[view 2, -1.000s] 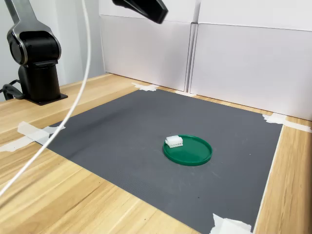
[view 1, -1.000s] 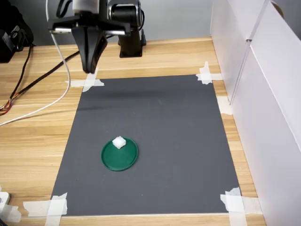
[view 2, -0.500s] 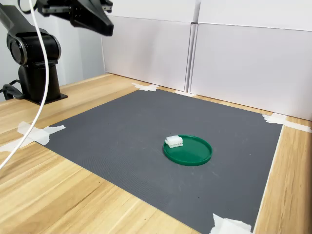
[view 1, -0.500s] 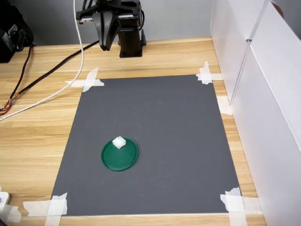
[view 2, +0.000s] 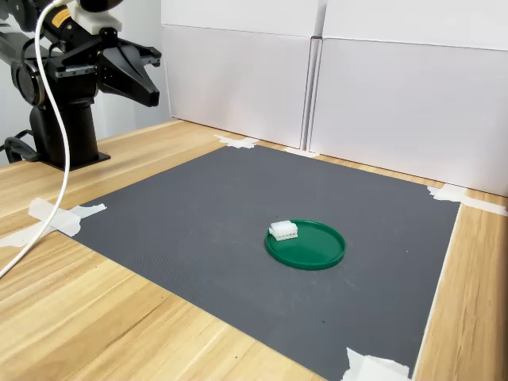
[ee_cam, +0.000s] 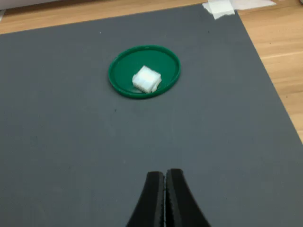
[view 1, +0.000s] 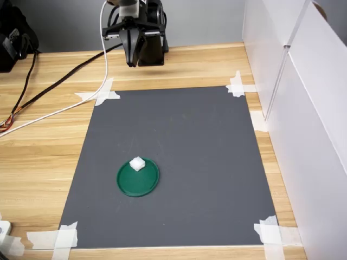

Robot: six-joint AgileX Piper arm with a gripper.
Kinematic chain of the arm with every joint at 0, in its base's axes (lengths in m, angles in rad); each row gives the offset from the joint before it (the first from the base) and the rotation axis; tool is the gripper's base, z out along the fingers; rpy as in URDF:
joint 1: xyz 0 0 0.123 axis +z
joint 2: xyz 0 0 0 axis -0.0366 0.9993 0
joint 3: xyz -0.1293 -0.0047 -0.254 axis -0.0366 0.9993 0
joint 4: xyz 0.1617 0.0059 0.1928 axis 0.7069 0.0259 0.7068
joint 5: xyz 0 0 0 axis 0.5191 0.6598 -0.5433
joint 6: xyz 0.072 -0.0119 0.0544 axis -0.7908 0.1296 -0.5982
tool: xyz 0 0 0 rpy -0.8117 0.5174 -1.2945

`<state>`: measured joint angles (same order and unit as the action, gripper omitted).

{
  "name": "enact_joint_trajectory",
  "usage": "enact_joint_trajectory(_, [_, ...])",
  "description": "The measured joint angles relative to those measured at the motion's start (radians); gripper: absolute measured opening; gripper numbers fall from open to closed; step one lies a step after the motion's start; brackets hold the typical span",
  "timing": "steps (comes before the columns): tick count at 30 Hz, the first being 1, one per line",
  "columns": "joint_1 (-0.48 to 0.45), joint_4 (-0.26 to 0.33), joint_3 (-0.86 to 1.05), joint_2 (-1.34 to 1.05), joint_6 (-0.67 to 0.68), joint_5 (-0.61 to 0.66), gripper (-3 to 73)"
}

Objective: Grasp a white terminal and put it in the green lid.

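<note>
White terminal [view 1: 136,163] lies inside the green lid [view 1: 138,177], close to its rim, on the side toward the arm base [view 1: 150,49] in the first exterior view. The lid rests flat on the dark grey mat [view 1: 179,162], which is taped to the wooden worktop [view 1: 38,151]. The end effector [ee_cam: 165,191] is clenched, its two fingers pressed together with nothing between them, and it hangs near the arm base, well apart from the lid.
</note>
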<state>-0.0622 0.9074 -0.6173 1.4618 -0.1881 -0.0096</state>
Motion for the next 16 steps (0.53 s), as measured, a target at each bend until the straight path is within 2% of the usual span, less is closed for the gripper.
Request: enact_joint_trajectory(16, [0.0, -0.004, 0.0, -0.112, 0.0, 0.021, -2.0])
